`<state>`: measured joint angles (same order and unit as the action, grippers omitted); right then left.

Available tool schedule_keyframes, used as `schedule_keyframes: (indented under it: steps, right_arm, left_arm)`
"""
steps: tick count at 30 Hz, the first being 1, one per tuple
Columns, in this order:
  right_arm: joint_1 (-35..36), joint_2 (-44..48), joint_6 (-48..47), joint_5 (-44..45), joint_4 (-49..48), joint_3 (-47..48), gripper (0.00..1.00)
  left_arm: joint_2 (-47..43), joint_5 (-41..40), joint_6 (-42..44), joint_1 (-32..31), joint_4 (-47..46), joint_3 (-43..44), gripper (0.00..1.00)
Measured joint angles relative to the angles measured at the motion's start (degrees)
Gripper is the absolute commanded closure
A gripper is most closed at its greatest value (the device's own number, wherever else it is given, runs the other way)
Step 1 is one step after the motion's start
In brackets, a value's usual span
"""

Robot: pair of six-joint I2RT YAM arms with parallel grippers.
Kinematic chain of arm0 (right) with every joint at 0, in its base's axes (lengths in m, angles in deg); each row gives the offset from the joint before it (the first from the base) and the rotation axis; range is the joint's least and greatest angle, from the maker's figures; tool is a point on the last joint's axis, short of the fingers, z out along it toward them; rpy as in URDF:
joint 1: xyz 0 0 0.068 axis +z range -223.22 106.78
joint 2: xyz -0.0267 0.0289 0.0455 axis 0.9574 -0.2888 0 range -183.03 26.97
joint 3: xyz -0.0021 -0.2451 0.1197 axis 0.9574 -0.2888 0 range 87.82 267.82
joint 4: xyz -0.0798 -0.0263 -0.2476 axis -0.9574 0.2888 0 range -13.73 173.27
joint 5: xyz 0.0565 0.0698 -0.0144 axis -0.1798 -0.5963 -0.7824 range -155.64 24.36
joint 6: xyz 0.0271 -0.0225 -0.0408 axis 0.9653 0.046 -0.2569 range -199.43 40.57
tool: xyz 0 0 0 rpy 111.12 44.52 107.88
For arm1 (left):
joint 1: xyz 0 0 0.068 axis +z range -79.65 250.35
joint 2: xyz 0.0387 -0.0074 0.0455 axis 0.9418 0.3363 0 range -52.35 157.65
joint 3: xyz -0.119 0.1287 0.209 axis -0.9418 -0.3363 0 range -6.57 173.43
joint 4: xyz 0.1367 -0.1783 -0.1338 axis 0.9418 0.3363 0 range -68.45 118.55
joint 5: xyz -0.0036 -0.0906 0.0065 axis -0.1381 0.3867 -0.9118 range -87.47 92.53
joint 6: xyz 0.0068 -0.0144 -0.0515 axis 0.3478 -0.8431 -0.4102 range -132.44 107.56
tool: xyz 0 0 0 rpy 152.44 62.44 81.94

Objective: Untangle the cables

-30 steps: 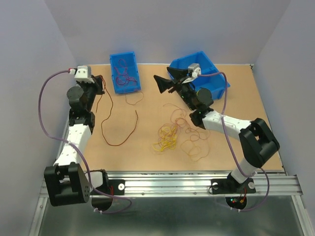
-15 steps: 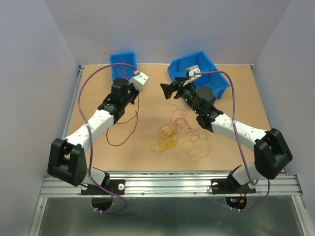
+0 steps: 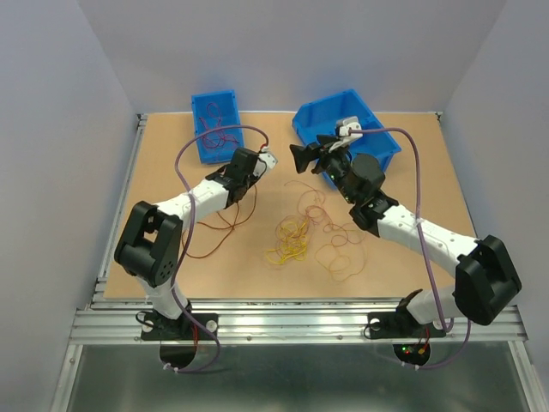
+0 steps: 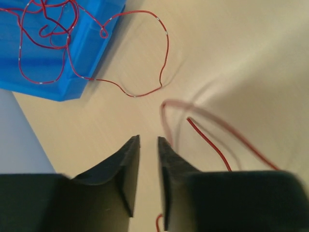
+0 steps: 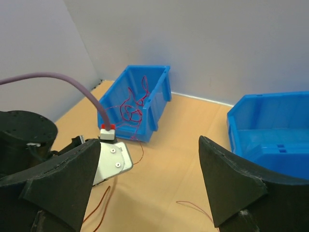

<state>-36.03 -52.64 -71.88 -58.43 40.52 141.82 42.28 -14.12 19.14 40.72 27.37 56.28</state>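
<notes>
Left wrist view: dark red cables point(image 4: 167, 48) trail from a blue bin point(image 4: 84, 50).

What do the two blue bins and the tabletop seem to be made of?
Smaller bin and larger bin: probably moulded plastic; even blue colour, smooth faintly glossy walls, moulded rims. Tabletop: looks like wood or fibreboard, matte tan, no clear grain, so the exact board is uncertain.

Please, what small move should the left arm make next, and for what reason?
Probably lower the left gripper a little further and open it to lay the cable on the table. Its jaws are almost closed, and a dark red cable runs out from beside them, though whether it is gripped is unclear.
</notes>
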Motion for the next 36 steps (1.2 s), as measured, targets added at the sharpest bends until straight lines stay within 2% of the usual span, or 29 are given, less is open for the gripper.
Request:
schedule_keyframes:
  steps: [1,3,11,19,21,22,24,27,28,29,30,36]
  right_arm:
    - [0.00,0.24,-0.02,0.11,0.02,-0.28,0.13]
    - [0.00,1.38,-0.20,0.59,0.37,-1.11,0.13]
    - [0.00,3.19,-0.52,1.66,0.42,-1.66,0.13]
    - [0.00,3.13,-0.72,1.62,0.44,-1.66,0.13]
    - [0.00,3.13,-0.72,1.62,0.42,-1.66,0.13]
    - [0.00,3.13,-0.72,1.62,0.42,-1.66,0.13]
    - [-0.02,3.13,-0.72,1.62,0.42,-1.66,0.13]
    - [-0.02,3.13,-0.72,1.60,0.42,-1.66,0.13]
    - [-0.02,3.13,-0.72,1.60,0.42,-1.66,0.14]
    - [-0.02,3.13,-0.72,1.60,0.42,-1.66,0.14]
    - [-0.02,3.13,-0.72,1.60,0.42,-1.66,0.14]
    - [-0.04,3.15,-0.72,1.62,0.31,-2.32,0.14]
  left_arm:
    - [1.22,-0.74,0.09,0.02,-0.59,0.39,0.50]
    - [2.84,-2.08,0.17,0.02,-0.90,0.42,0.48]
    - [4.04,-4.24,1.11,0.04,-5.18,1.01,0.47]
    - [14.40,-5.84,2.73,0.11,-9.94,6.58,0.48]
    - [16.57,-5.57,2.91,0.17,-9.70,7.06,0.59]
    - [17.44,-5.40,3.08,0.35,-9.53,7.50,0.71]
    - [18.78,-4.83,3.02,0.79,-9.29,8.52,0.79]
    - [20.06,-4.37,2.99,1.66,-9.11,11.02,0.83]
    - [20.28,-4.26,2.95,2.08,-9.27,11.72,0.87]
    - [20.35,-3.98,2.91,2.47,-9.31,12.26,0.95]
    - [20.37,-3.78,2.97,2.67,-9.40,12.57,1.00]
    - [20.70,-0.85,2.47,4.61,-7.67,13.73,1.00]
